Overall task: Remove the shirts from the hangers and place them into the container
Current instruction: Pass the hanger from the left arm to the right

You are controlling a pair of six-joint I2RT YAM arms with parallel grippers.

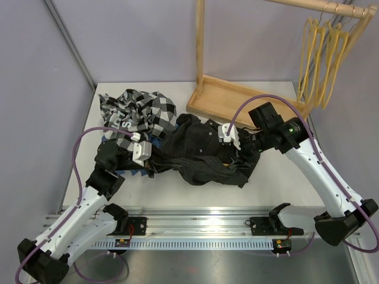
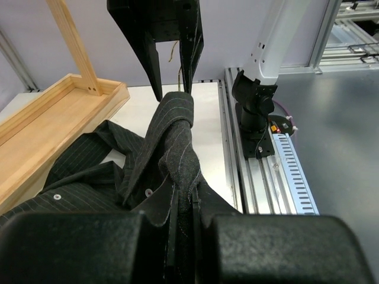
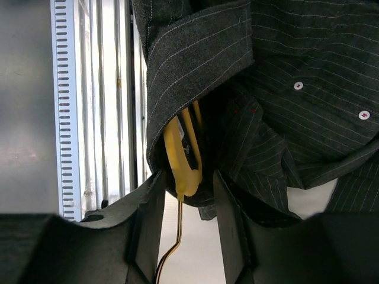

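Black pinstriped shirt lies on worktop, thin yellow hanger inside; left tool clamps cloth, right tool straddles hanger, unclosed

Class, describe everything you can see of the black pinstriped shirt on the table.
The black pinstriped shirt lies crumpled on the white table: dark woven cloth, thin pale stripes, small white buttons. A yellow hanger sits inside its collar. The left gripper is shut on a fold of it; the right gripper stands open around the hanger's neck.
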